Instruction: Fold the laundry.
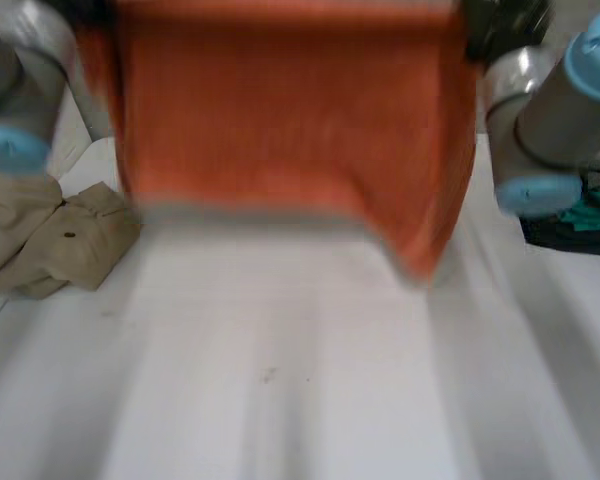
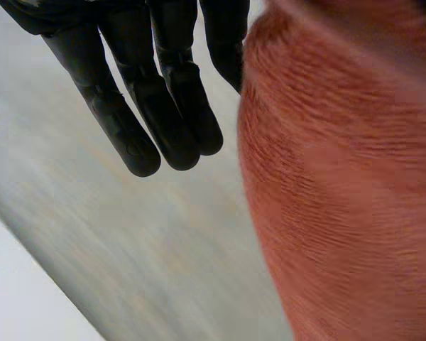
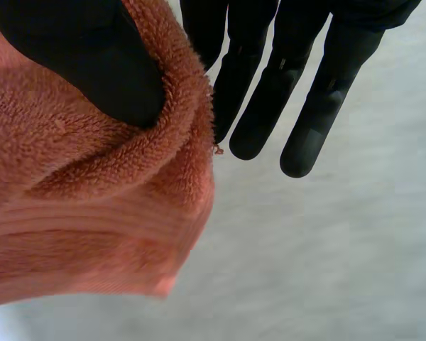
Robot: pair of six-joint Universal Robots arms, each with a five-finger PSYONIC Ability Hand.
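Observation:
An orange terry towel [image 1: 290, 110] hangs spread above the white table [image 1: 300, 380], stretched between my two arms, its lower right corner drooping lowest. My right hand [image 1: 505, 25] is at the towel's upper right corner. In the right wrist view its thumb [image 3: 92, 57] pins a fold of the towel [image 3: 92, 213] against one finger, and the other fingers [image 3: 298, 71] stay straight and bare. My left hand [image 2: 149, 92] is at the upper left corner, fingers straight, with the towel [image 2: 341, 199] hanging right beside them. Its thumb is hidden behind the cloth.
A crumpled beige garment [image 1: 60, 240] lies on the table at the left edge, below my left arm. A teal and dark pile of clothes [image 1: 590, 215] sits at the right edge behind my right arm.

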